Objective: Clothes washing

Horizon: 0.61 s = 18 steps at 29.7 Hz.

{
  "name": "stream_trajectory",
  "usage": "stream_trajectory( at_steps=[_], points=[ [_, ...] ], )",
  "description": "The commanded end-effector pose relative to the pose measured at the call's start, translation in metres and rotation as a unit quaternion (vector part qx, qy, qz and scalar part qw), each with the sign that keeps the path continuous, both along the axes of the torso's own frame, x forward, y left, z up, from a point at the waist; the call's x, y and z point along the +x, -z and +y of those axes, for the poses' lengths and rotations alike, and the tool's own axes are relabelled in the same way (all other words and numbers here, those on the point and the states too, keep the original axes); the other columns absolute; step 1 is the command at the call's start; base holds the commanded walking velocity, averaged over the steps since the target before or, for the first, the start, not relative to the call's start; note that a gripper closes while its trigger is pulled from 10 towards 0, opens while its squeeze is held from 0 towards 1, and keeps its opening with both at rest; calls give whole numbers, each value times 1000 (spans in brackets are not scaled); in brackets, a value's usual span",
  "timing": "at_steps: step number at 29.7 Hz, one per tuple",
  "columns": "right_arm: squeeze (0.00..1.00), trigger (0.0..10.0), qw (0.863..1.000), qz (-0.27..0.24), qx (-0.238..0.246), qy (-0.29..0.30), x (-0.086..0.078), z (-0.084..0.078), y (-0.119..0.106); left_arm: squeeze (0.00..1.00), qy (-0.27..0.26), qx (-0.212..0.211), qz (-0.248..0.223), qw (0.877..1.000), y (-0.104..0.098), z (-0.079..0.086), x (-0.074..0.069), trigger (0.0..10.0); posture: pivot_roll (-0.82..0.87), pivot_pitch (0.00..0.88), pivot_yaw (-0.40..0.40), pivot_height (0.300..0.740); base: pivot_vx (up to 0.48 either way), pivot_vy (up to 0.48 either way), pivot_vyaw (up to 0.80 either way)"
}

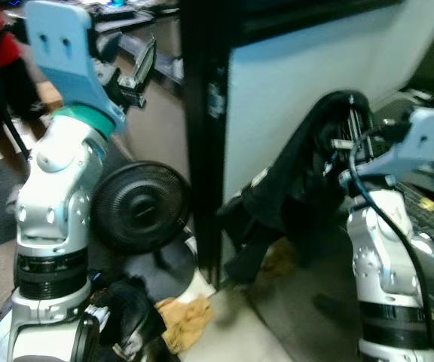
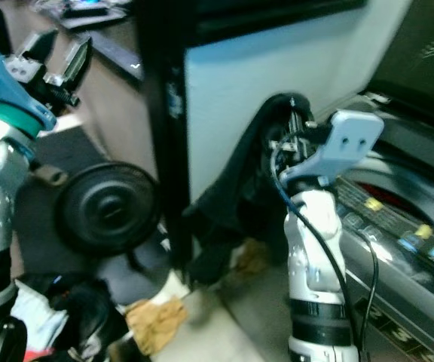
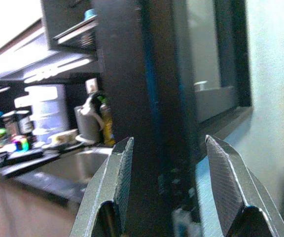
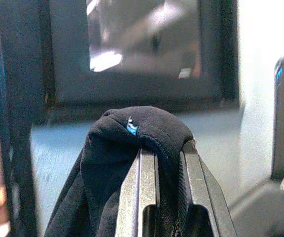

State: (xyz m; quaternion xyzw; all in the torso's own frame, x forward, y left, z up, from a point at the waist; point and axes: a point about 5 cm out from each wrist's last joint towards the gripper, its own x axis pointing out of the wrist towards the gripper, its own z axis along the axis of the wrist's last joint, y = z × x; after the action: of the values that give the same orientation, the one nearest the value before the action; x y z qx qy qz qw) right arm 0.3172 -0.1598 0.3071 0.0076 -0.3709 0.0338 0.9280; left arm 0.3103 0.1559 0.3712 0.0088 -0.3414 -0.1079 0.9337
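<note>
Beside the washing machine [image 2: 398, 219], a black garment [image 4: 132, 148] is held aloft between the closed jaws of the right gripper [image 4: 161, 163] — the left gripper [image 3: 169, 182] is raised, jaws wide apart.

Setting: a home, at a laundry corner beside a kitchen. Evidence: a top-loading washing machine [image 2: 398, 219] at right, its control panel lit with small coloured indicators; a heap of loose clothes [image 1: 138, 317] on the tiled floor at near left, among them a tan cloth [image 1: 183, 315]; a round black floor fan [image 1: 140, 205] standing on the floor left of a dark door frame [image 1: 202, 136]; a pale wall [image 1: 292, 90] with a dark-framed window [image 4: 142, 49]; further left, a kitchen counter with a steel sink [image 3: 75, 165], bottles and small appliances [image 3: 43, 116] under a shelf.
</note>
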Motion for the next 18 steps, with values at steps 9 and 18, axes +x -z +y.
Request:
stream_trajectory(
  at_steps=[9, 18],
  points=[
    [0, 10000, 999, -49, -18, -10, -3, 5, -25, 0, 41, 28, -22, 999, -2, -34, 5, 10000, 29, 0, 53, 740, 0, 0, -800],
    [0, 10000, 982, -174, -60, 45, -23, -9, -88, 0, 49, 18, 3, 999, 15, -38, 8, 10000, 16, 0, 48, 740, 0, 0, -800]
  ],
)
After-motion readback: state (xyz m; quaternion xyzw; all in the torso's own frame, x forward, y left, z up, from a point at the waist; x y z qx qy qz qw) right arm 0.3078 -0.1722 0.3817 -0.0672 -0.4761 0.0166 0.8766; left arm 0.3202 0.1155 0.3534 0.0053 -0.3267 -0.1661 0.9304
